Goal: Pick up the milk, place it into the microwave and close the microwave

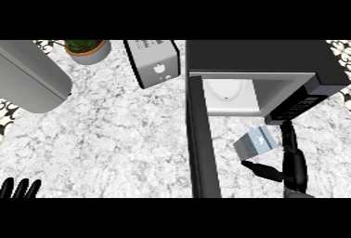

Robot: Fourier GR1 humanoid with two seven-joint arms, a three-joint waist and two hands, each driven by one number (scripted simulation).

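Nearest to us, at the lower left edge, our left hand (pixel 19 188) rested open on the marble tabletop (pixel 116 139) with its fingers up. At the lower right, our right hand (pixel 284 160) was open around the milk (pixel 255 142), thumb on the near side and fingers running up the far side of the carton. It stood just in front of the microwave (pixel 260 62), right of the open door (pixel 202 139), which swung out toward us. The carton was still on the tabletop and had not yet entered the white cavity (pixel 230 95), which looked bare.

By our reckoning the pickup was not yet done and the task stood roughly a third along. We still had to grip the milk, lift it, carry it forward past the door's edge, set it down inside, let go, draw back, and swing the door shut. A toaster (pixel 154 60), a potted plant (pixel 87 49) and a large grey object (pixel 31 76) stood well apart on the left.
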